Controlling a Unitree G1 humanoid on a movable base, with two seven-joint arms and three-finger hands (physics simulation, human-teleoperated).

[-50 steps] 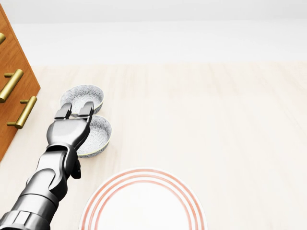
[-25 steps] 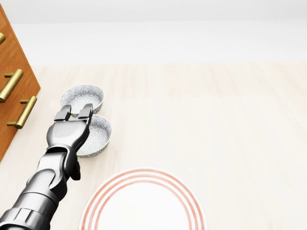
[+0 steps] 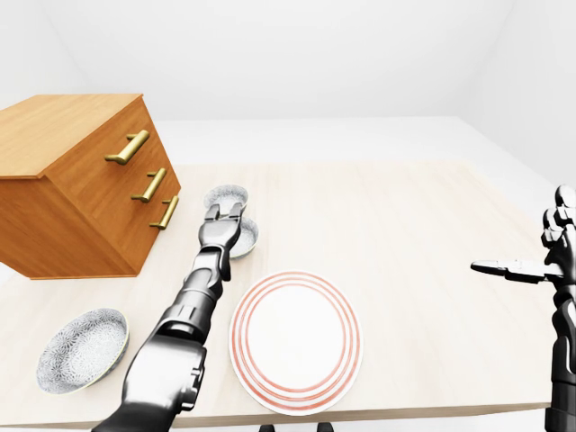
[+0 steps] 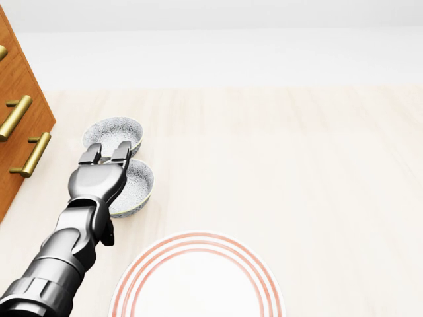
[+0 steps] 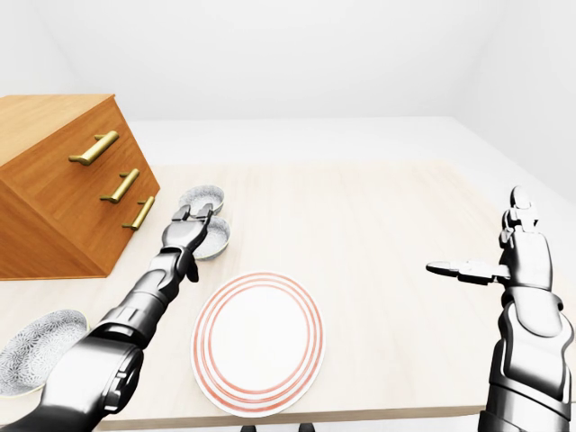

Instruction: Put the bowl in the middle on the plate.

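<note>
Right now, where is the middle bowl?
In the left-eye view the middle bowl sits left of centre, above the plate, touching the far bowl, under the left hand.

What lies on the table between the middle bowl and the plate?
Nothing: in the head view, bare table separates the middle bowl from the plate; the left hand is over the bowl.
</note>
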